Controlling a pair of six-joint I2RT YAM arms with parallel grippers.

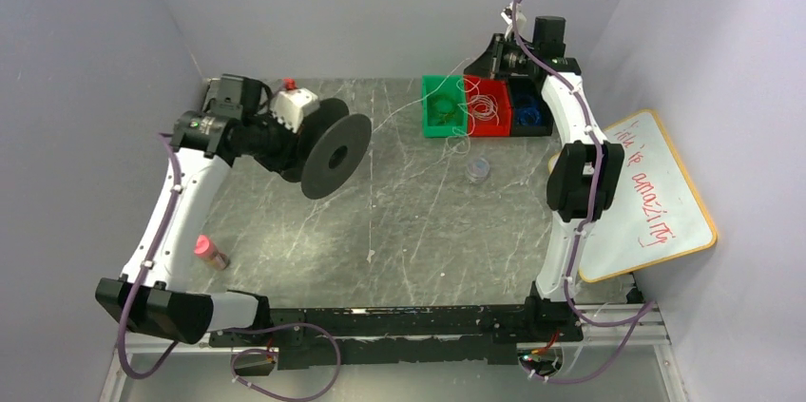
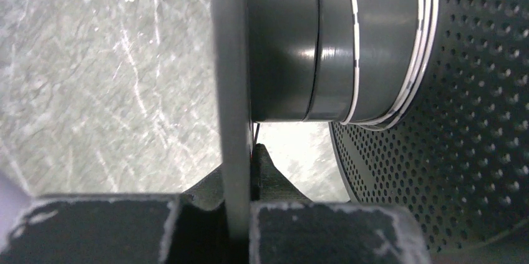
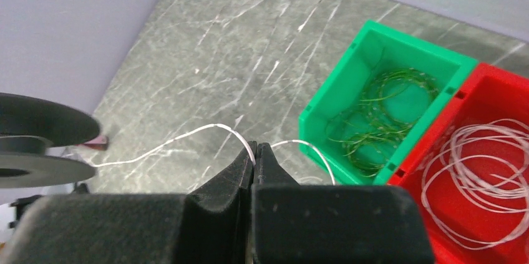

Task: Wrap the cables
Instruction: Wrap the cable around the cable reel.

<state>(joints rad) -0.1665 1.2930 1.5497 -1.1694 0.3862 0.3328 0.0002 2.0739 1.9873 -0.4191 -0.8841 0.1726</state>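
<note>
Wrapping barely started, I judge: left gripper [image 2: 240,180] clamped on black spool [image 2: 287,39] flange, right gripper [image 3: 254,156] pinching white wire [image 3: 181,140], most coils in red bin [image 3: 479,78] to its right.

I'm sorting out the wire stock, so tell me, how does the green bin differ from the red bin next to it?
The green bin holds smaller coils of green wire; the red bin holds looser, wider loops of whitish cable. The green bin ends the row at the left; the red bin sits in the middle, between it and the black bin. Both are open-topped, alike in shape, and stand side by side.
</note>
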